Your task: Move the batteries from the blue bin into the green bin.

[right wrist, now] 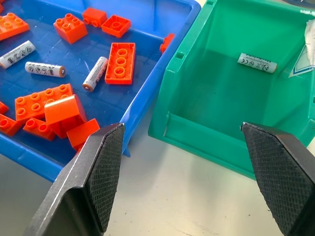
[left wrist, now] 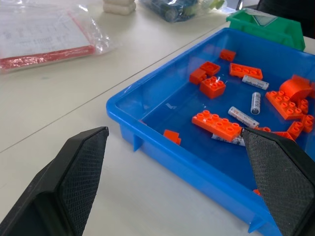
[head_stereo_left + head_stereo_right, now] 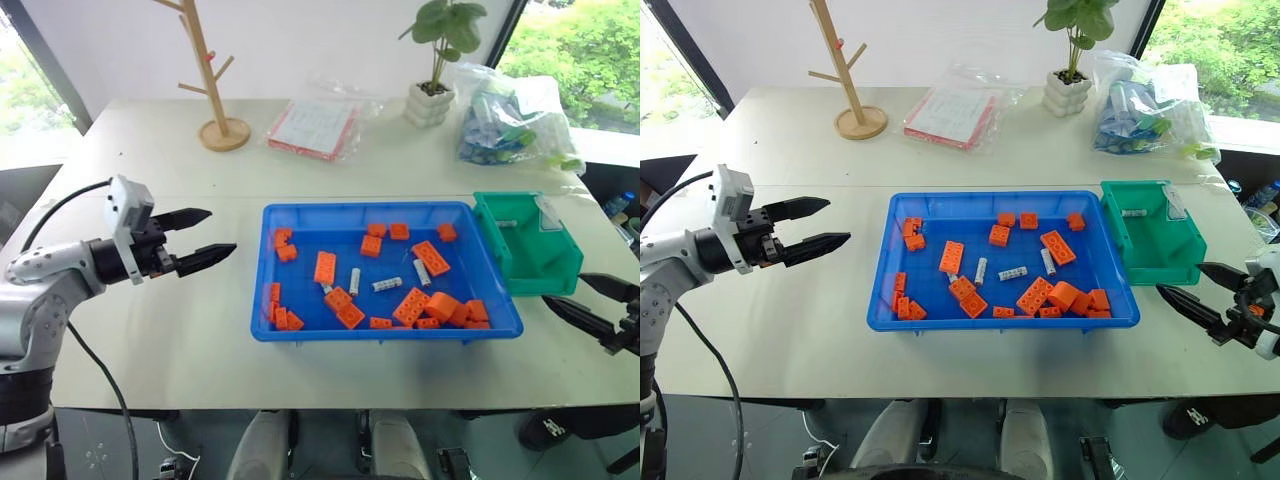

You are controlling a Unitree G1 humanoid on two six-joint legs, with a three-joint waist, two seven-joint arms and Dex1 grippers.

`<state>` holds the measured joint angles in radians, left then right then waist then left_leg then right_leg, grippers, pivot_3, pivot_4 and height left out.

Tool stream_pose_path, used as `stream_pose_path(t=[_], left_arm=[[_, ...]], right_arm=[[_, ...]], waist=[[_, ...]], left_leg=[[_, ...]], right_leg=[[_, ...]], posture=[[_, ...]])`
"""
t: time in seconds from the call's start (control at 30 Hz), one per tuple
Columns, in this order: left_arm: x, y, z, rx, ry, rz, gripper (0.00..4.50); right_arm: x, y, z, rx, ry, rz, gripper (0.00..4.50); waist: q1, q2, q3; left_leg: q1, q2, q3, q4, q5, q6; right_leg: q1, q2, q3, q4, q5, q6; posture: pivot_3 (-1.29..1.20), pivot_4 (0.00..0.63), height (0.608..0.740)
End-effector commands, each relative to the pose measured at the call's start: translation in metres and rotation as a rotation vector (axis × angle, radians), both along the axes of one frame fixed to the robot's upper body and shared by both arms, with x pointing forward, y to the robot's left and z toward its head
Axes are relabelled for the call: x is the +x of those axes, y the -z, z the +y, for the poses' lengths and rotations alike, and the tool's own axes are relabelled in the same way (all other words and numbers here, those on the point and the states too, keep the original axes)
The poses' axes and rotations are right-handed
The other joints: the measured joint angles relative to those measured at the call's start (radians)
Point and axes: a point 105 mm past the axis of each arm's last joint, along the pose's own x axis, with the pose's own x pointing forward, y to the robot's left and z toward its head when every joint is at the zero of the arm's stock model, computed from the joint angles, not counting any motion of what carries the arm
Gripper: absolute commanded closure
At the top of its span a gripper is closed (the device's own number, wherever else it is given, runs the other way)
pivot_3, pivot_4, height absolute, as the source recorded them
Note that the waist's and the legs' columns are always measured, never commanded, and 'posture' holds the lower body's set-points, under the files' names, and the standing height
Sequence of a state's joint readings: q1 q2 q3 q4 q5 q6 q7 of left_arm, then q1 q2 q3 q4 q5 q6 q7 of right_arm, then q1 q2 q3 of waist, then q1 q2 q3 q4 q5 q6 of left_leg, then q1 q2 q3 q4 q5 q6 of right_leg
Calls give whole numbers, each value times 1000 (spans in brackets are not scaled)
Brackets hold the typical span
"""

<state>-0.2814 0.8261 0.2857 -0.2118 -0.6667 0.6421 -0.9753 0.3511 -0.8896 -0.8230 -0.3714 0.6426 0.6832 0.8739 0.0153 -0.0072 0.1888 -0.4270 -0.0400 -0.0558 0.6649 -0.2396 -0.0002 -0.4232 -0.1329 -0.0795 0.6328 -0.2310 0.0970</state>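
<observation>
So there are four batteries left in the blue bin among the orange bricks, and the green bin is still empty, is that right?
Not quite. The green bin is not empty: one battery already lies on its floor, as the right wrist view shows. The rest stands: four batteries remain in the blue bin among the orange bricks.

Pale table (image 3: 150, 330) spans the frame. Blue bin (image 3: 300, 330) is set at centre, green bin (image 3: 555, 272) just beside its right end. Wooden branch stand (image 3: 223, 133) is placed upper left, bagged papers (image 3: 315, 127) upper centre, white plant pot (image 3: 430, 103) and bagged items (image 3: 510, 120) upper right.
</observation>
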Motion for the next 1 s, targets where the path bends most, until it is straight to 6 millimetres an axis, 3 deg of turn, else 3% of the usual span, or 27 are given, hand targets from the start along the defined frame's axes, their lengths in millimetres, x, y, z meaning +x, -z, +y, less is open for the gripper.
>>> stream_pose_path(t=[0.03, 0.7, 0.87, 1.0], left_arm=[[-1, -9, -3, 2, 22, -29, 0], [-5, -15, -14, -8, 64, -24, 0], [-6, -19, -17, -10, 88, -22, 0], [-8, -21, -22, -2, 131, -17, 0]], right_arm=[[-1, -12, 3, -15, -7, -46, 620], [15, -29, 5, -30, -68, -51, 620], [27, -34, 16, -86, -142, -58, 620], [53, -48, 47, -130, -319, -82, 620]], waist=[[0, 0, 0], [0, 0, 0], [-2, 0, 0], [-8, 0, 1]], left_leg=[[0, 0, 0, 0, 0, 0], [0, 0, 0, 0, 0, 0], [0, 0, 1, 0, 0, 0], [1, 0, 2, 0, 0, 0]], right_leg=[[0, 0, 0, 0, 0, 0], [0, 1, 0, 0, 0, 0], [0, 1, 0, 0, 0, 0], [0, 0, 0, 0, 1, -1]], posture=[[0, 150, 692], [0, 150, 692], [0, 150, 692], [0, 150, 692]])
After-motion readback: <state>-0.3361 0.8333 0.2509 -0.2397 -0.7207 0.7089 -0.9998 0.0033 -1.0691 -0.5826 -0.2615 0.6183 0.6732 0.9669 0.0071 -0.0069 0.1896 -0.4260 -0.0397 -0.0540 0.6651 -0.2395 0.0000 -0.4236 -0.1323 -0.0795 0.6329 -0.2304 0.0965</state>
